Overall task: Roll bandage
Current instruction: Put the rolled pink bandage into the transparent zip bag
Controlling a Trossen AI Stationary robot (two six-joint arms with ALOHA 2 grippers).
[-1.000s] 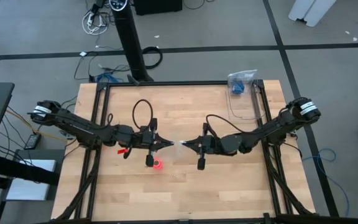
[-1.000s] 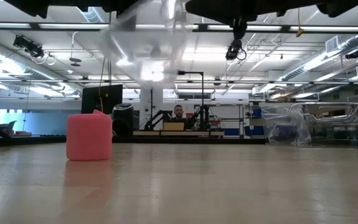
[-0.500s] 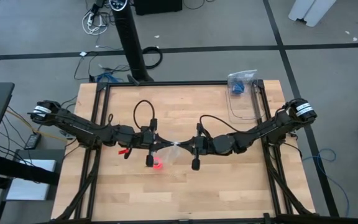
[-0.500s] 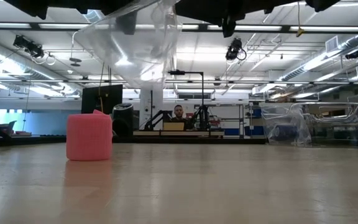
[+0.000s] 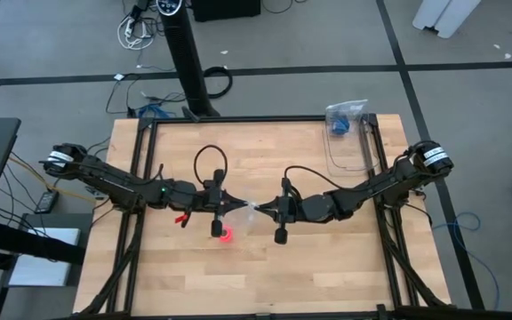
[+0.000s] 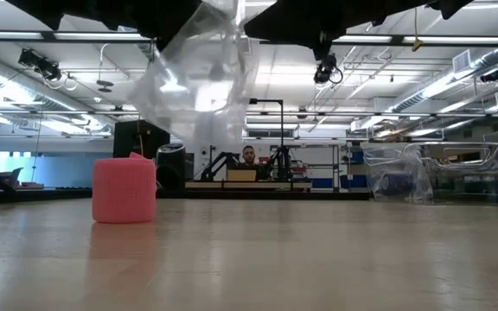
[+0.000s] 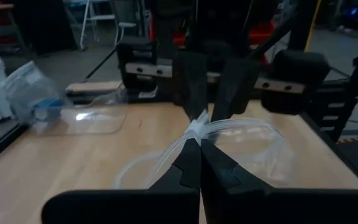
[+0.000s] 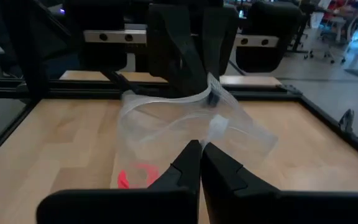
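Note:
The bandage [image 5: 226,236] is a small pink roll standing on its end on the wooden table [image 5: 309,267], and no gripper touches it. It also shows in the low view as the bandage [image 6: 124,190] and in the right wrist view as the bandage [image 8: 135,176]. Above and slightly to its right hangs a clear plastic bag [image 5: 243,216], held between my two grippers. My left gripper [image 5: 227,207] and my right gripper [image 5: 258,211] face each other, both shut on the bag's top edge. The bag's mouth gapes between them. My left gripper pinches the bag's top rim [image 7: 197,129] between its two fingers, coming in about level from the table's left. The bag [image 7: 241,140] is lifted clear of the table and hangs slack. My right gripper pinches the opposite side of the rim [image 8: 210,137] between its two fingers, about level from the table's right. The bag [image 8: 166,130] sags below in a loose open loop above the roll.
A clear plastic container [image 5: 345,153] and a small bag with something blue [image 5: 343,117] sit at the table's far right corner. Black frame rails [image 5: 146,178] run along the table's sides. A person [image 6: 247,155] sits far behind the table.
My right gripper has come a little toward my left gripper. The bag still hangs slack between them and its mouth gapes open. The pink roll has stayed where it was.

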